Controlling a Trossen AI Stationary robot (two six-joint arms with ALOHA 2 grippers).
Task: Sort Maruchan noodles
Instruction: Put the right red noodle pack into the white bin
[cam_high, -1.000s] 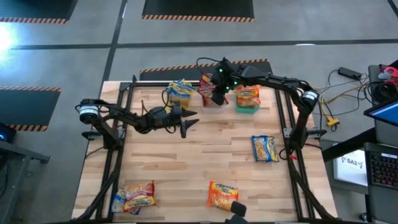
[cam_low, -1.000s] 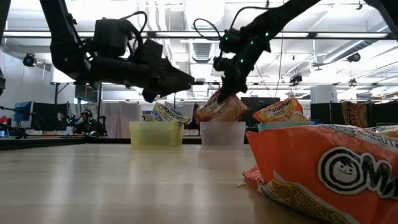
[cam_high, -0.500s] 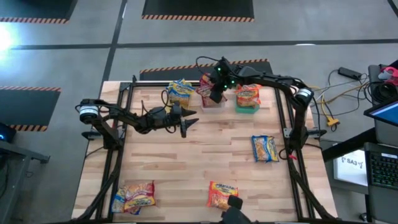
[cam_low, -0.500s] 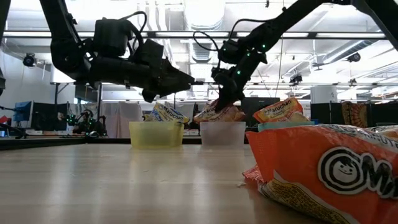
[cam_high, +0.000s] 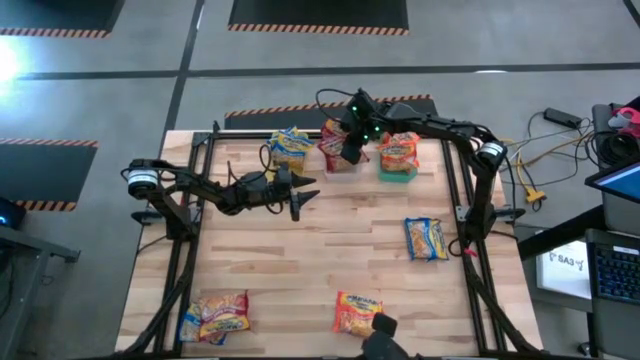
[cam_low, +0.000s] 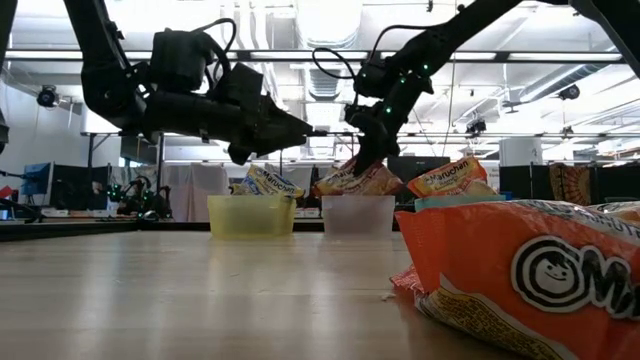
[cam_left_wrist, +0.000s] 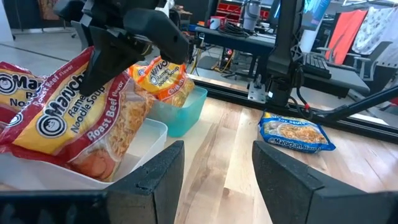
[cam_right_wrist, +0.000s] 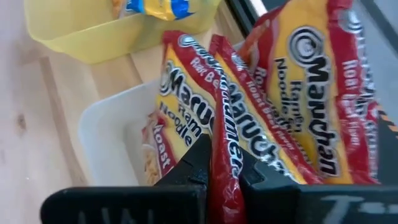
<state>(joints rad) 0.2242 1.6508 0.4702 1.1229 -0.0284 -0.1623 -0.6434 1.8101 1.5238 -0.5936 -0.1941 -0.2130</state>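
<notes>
- We are holding the right claw (cam_high: 350, 152) over the clear bin (cam_high: 340, 163) at the desk's far edge, its fingers pinched together on a red roast-beef packet (cam_right_wrist: 227, 168) that is standing on edge inside the bin.
- Other red packets (cam_left_wrist: 74, 118) are leaning against it in that bin, so the bin is filling up.
- We are keeping the left claw (cam_high: 305, 196) waiting near the middle of the desk with its fingers apart and nothing between them.
- The yellow bin (cam_high: 290, 160) and the green bin (cam_high: 397, 170) are sitting on either side of the clear one, each with packets showing.
- More noodles are lying loose: a blue-and-yellow packet (cam_high: 427, 238) toward the right edge, an orange packet (cam_high: 357, 312) at the near edge, and a small heap (cam_high: 215, 316) in the near left corner.
- We are judging the risk to be the release: the packet could tip out over the rim, or lift out again if it is clinging to the fingers.
</notes>
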